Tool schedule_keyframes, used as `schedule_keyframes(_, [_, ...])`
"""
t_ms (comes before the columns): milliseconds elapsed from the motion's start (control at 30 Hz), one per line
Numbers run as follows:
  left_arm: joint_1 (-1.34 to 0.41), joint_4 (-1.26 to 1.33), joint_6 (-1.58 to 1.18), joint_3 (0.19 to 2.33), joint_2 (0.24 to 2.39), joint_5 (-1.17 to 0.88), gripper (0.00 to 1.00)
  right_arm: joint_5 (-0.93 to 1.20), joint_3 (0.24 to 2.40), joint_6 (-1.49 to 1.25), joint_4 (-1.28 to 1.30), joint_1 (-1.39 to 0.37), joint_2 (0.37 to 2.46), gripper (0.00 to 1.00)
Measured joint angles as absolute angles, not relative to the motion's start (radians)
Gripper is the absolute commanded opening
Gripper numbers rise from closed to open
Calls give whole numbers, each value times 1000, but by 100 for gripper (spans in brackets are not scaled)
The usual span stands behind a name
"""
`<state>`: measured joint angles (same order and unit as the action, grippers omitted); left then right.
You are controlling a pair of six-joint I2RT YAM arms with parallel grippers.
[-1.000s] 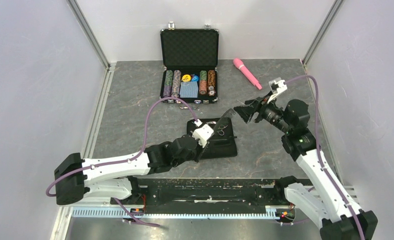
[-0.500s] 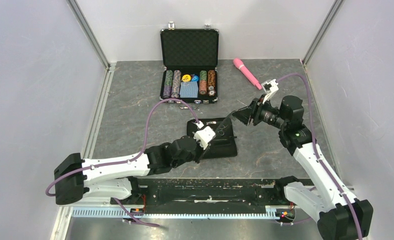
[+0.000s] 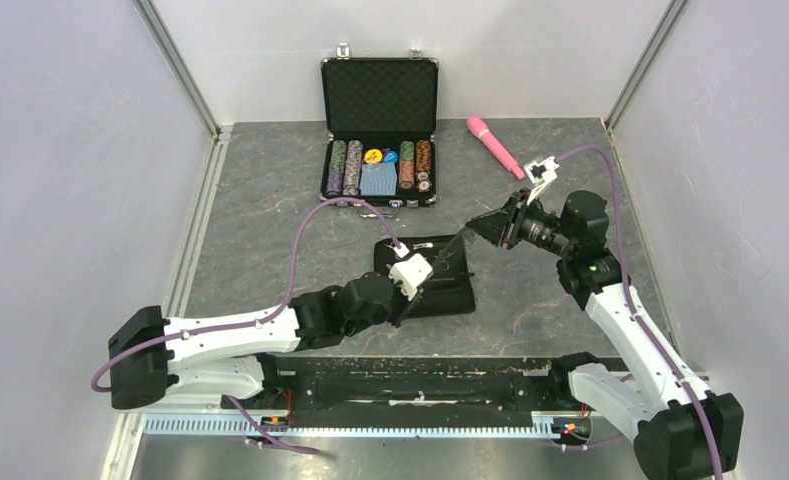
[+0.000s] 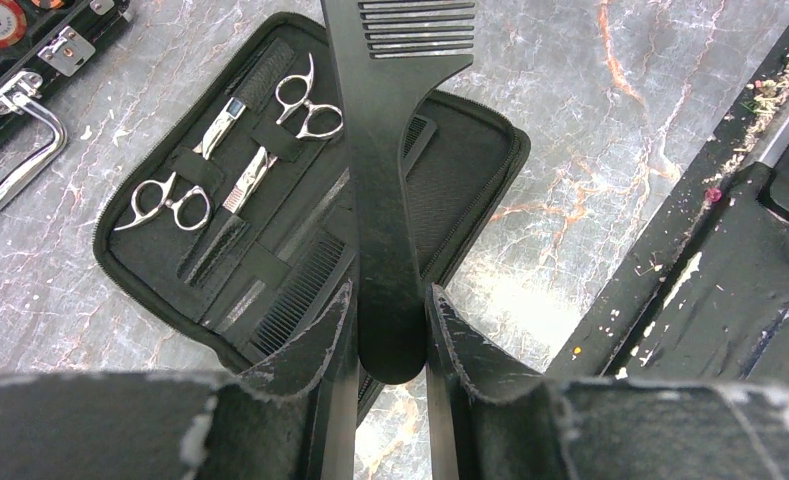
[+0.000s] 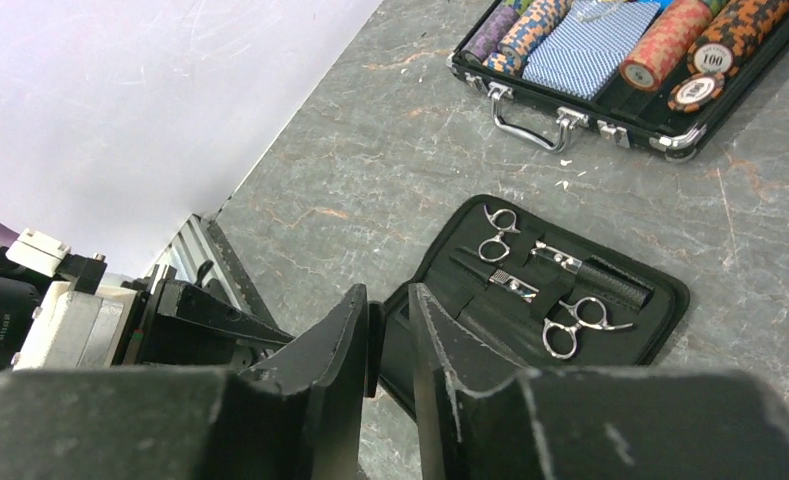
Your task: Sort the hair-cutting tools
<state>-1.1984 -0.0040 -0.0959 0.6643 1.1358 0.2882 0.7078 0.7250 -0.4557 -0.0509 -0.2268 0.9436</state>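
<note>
A long black comb [image 3: 448, 255] hangs in the air over the open black pouch [image 3: 450, 300]. My left gripper [image 4: 390, 330] is shut on its rounded handle end, and the toothed end [image 4: 415, 30] points away from me. My right gripper [image 5: 388, 330] stands open with a narrow gap. The comb's far tip [image 5: 373, 340] sits edge-on between its jaws, against the left finger and apart from the right one. Strapped in the pouch are two silver scissors [image 4: 305, 100] [image 4: 165, 205] and another black comb [image 4: 300, 290].
An open poker chip case [image 3: 380, 130] stands at the back behind the pouch. A pink wand [image 3: 495, 145] lies at the back right. A black rail [image 3: 420, 385] runs along the near edge, and grey walls close both sides.
My right gripper has come down and left onto the comb's far tip, and its jaws have narrowed a lot. The left gripper and comb have hardly moved.
</note>
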Motion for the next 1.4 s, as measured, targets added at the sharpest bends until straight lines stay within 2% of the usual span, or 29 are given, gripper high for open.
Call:
schedule_keyframes(133, [-1198,-5,-89,664,1134,288,3,713,715,-463,-59,-221,944,5])
schedule_keyframes(167, [-1198,-5,-88,664,1131,288,8,715,714,-467,-61,-219,944,0])
schedule_keyframes(233, [-1198,-5,-88,661,1126,289,28,722,709,-475,-68,-215,944,0])
schedule_keyframes(400, [-1202,-7,-90,653,1121,306,64,728,683,-477,-82,-200,935,0])
schedule_keyframes(500, [-1203,-20,-97,653,1111,339,73,712,651,-472,-97,-179,923,0])
schedule_keyframes(733, [-1200,-96,-175,654,1090,416,71,702,509,-532,-198,-115,898,0])
schedule_keyframes(933, [-1137,-203,-296,662,1113,413,53,716,392,-643,-323,-35,875,0])
schedule_keyframes(1067, [-1052,-262,-371,663,1163,363,45,736,313,-708,-389,14,857,0])
schedule_keyframes(1400, [-1011,-333,-429,695,1317,256,33,735,218,-766,-427,65,814,0])
